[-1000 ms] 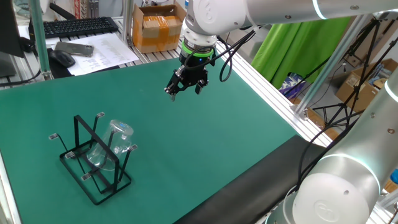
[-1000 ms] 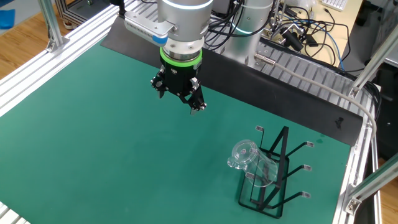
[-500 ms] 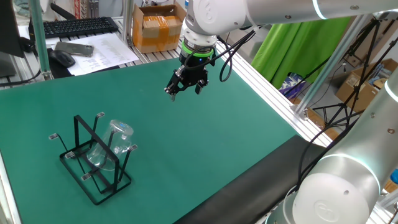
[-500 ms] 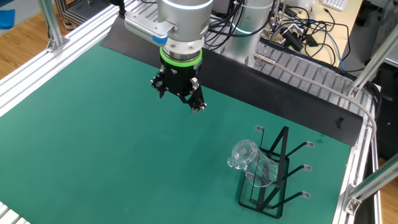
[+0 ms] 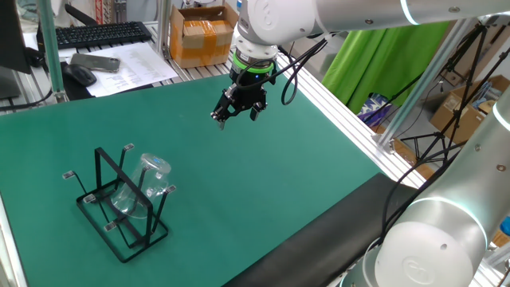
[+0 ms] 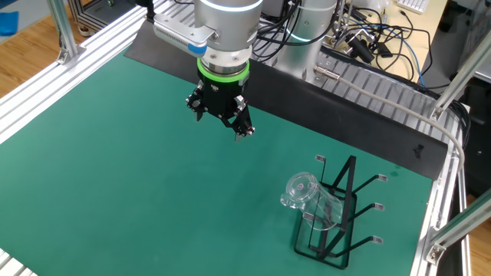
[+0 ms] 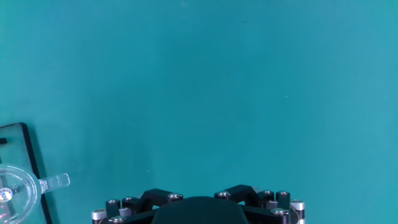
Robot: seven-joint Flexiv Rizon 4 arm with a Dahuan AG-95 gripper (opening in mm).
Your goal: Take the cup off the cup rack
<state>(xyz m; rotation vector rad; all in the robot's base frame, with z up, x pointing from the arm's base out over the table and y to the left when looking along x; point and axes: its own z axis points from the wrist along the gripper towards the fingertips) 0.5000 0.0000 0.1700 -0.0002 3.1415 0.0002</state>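
1. The glass cup (image 5: 146, 188) hangs tilted on a peg of the wire cup rack (image 5: 109, 204), on the green counter (image 5: 263, 167).
2. The pincer (image 5: 237, 114) hovers wide, empty, well apart.
3. Light, stiff, slippery, breakable: I'd grip across its body.

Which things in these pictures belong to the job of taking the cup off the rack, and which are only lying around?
Belong to the job:
- cup, hanging on the rack
- cup rack on the green mat
- gripper, open, apart from the cup

Only lying around:
- keyboard
- mouse
- papers
- cardboard box
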